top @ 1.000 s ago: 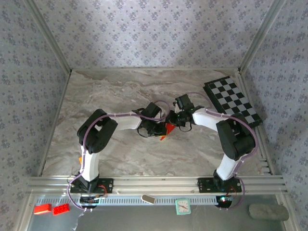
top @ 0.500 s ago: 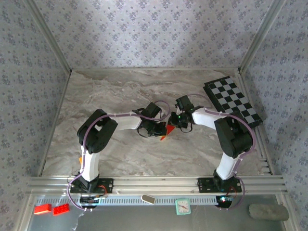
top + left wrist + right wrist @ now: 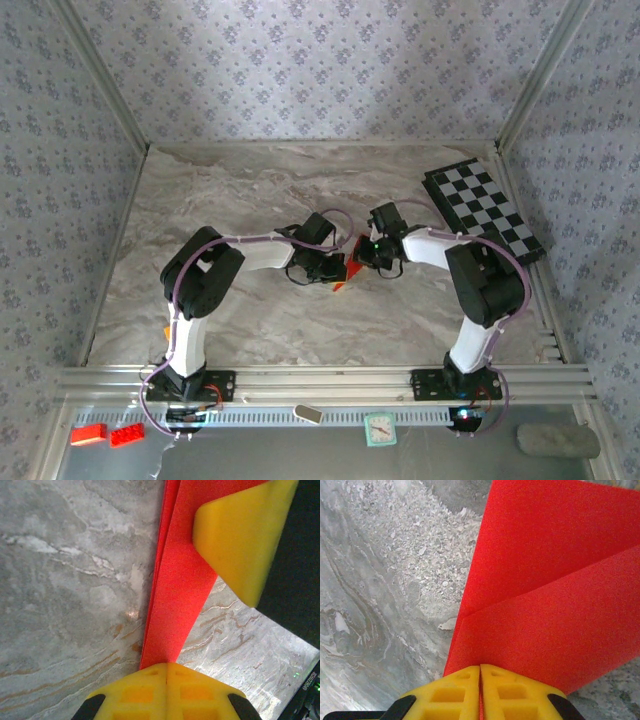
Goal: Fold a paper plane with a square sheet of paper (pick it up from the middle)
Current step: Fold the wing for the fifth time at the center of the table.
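The red paper (image 3: 343, 272) is thin, matte and plain. It is folded into a narrow pointed wedge with crisp straight edges. It sits about the middle of the bench (image 3: 230, 190), slightly nearer the right edge than the left, and it is caught between the two arms where they meet. The bench top is smooth and faintly glossy, with grey and tan marbled veins running across it.

From the left wrist the paper stands almost edge-on, and its layers show as fine lines along the fold. The left claw (image 3: 167, 666) is clenched on the paper's narrow end. Its blocky yellow pads, moulded with square recesses, are pressed flat together, and the red comes straight out of the seam between them. One wedge-shaped yellow pad (image 3: 240, 535) of the other arm lies against the paper further along.

From the right wrist the paper fans out broad, with one sharp diagonal crease across it. The right claw (image 3: 480, 669) is pinched closed on the corner where the layers meet, with no gap between its pads. I cannot tell whether the paper's lower point touches the bench.

A stiff black-and-white checkered board (image 3: 485, 210) lies flat in the far right corner, well apart from the paper.
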